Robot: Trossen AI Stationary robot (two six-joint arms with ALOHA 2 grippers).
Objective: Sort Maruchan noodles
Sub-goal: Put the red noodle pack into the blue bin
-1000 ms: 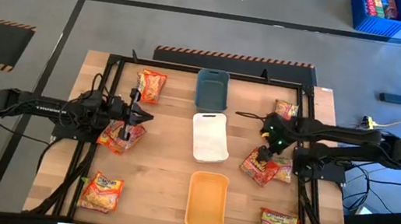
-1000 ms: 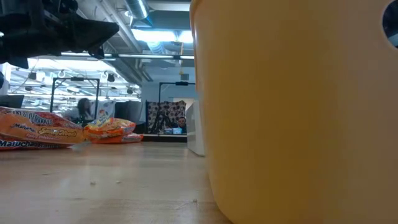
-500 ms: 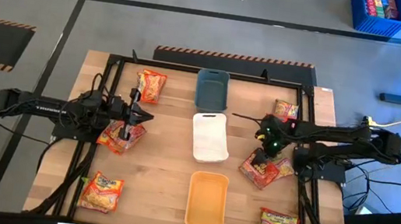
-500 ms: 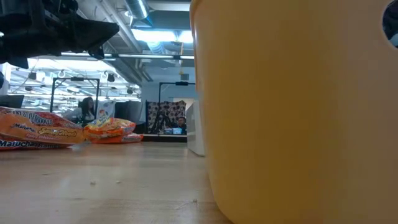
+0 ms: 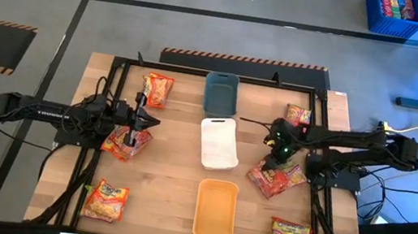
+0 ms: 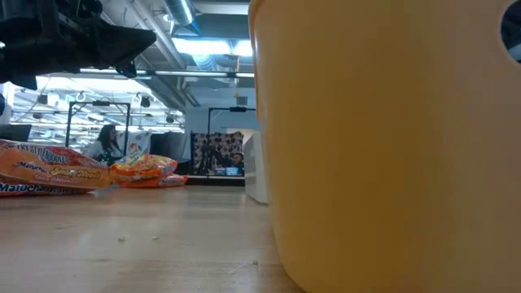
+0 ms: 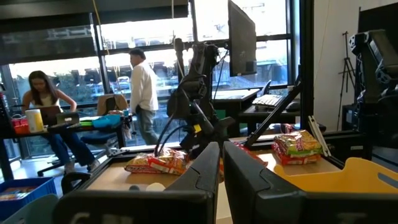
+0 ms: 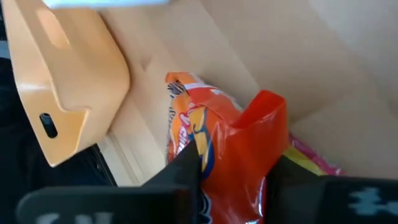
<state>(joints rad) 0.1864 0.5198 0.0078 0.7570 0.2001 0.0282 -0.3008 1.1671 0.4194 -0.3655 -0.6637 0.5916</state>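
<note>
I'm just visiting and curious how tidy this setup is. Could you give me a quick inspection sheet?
Surface: wooden table, black frame.
Job's things: noodle packets scattered on both sides; blue-grey tray, white tray, orange-yellow tray in a middle column, all empty.
Clutter: nothing seen.
Grippers: left gripper shut, empty, above a packet; right gripper pinching a red packet.
Cables: bundles at both arm bases.
Surroundings: blue crate; people at desks.

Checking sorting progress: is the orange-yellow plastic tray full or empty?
Empty: the high view shows the orange-yellow plastic tray with a bare floor, no packets inside.
</note>
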